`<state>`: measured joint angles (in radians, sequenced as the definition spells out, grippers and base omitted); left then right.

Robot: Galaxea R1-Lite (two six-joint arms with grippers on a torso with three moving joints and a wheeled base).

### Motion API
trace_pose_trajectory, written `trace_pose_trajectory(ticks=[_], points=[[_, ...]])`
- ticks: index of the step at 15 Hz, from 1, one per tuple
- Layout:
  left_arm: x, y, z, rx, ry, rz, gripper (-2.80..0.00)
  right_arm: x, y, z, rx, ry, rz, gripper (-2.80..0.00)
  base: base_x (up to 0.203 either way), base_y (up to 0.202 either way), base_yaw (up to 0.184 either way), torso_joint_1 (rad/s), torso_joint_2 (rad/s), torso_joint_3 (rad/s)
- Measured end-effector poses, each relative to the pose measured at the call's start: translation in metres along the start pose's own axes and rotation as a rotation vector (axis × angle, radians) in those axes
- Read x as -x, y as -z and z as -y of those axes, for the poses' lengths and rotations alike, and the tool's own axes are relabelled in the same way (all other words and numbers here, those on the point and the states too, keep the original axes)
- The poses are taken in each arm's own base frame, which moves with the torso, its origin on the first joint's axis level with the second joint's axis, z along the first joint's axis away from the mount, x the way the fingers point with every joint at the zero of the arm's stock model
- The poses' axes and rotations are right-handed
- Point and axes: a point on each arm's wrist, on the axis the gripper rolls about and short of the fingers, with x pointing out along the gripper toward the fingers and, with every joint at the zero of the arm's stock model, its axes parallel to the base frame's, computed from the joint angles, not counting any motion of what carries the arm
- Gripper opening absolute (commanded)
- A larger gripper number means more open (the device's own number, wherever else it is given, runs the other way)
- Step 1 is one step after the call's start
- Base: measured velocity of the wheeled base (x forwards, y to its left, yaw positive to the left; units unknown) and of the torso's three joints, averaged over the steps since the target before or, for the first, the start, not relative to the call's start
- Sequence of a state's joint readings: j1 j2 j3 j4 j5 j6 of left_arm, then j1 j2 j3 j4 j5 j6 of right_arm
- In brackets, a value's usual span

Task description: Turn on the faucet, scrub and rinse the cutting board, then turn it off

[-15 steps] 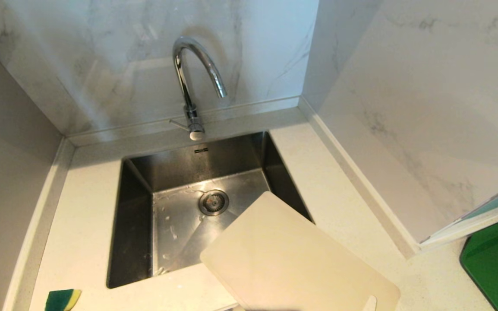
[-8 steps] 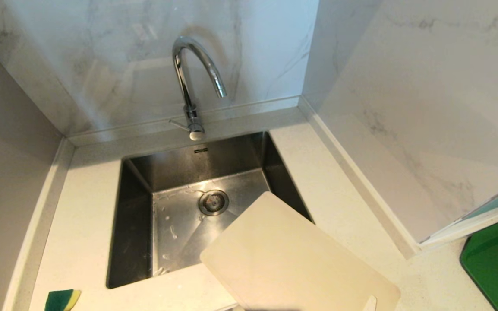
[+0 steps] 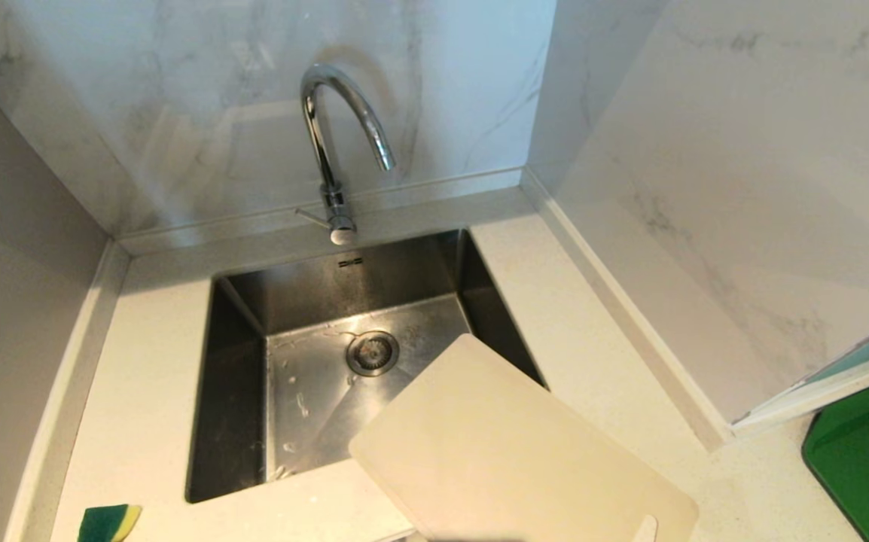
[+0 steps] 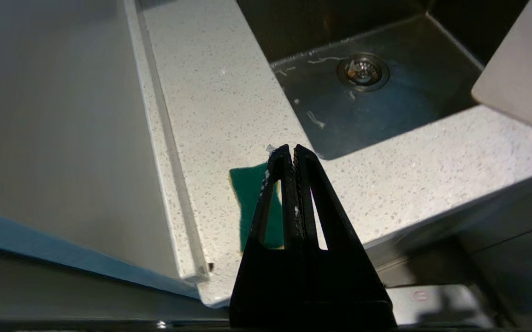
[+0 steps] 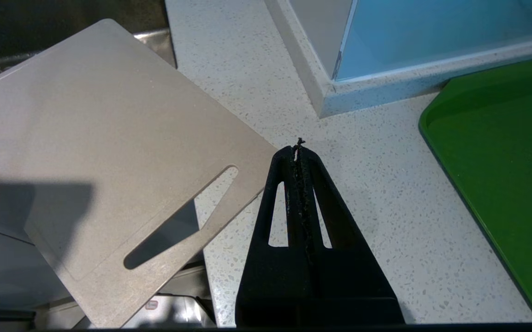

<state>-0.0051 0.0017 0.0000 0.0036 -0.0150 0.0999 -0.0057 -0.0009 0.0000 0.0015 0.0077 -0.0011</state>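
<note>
The chrome gooseneck faucet (image 3: 333,143) stands behind the steel sink (image 3: 239,376), its thin lever (image 3: 310,215) sticking out to the left; no water runs. The pale beige cutting board (image 3: 510,452) lies tilted over the sink's near right corner, and its handle slot (image 5: 180,216) overhangs the counter edge. Neither arm shows in the head view. My left gripper (image 4: 292,148) is shut and empty, hanging above a green and yellow sponge (image 4: 247,193) at the counter's front left. Beside the board's slotted end, my right gripper (image 5: 298,148) is shut and empty over bare counter.
A bright green mat (image 3: 867,459) lies on the counter at the far right, past a wall corner (image 3: 728,433). Marble walls close the sink in at the back and right, a grey panel (image 3: 13,301) at the left. The drain (image 3: 373,352) sits mid-sink.
</note>
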Motion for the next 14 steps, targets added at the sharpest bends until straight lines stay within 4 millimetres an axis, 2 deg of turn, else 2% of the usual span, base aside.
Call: trace_pose_trajectory(ticks=[2,5,14], points=[[0.0003,-0.0001,0.0003,-0.047,0.011,0.006,-2.8,0.0,0.0001,0.0,0.0,0.001,-0.001,-2.8,0.0,0.0,0.0,0.0,0.0,0.0],[0.0004,-0.0006,-0.0004,0.091,-0.018,0.011,-2.8,0.0,0.0001,0.0,0.0,0.0,-0.001,-2.8,0.0,0.0,0.0,0.0,0.0,0.0],[0.0004,-0.0007,-0.0005,0.114,-0.021,0.013,-2.8,0.0,0.0,0.0,0.0,0.001,0.0,-2.8,0.0,0.0,0.0,0.0,0.0,0.0]])
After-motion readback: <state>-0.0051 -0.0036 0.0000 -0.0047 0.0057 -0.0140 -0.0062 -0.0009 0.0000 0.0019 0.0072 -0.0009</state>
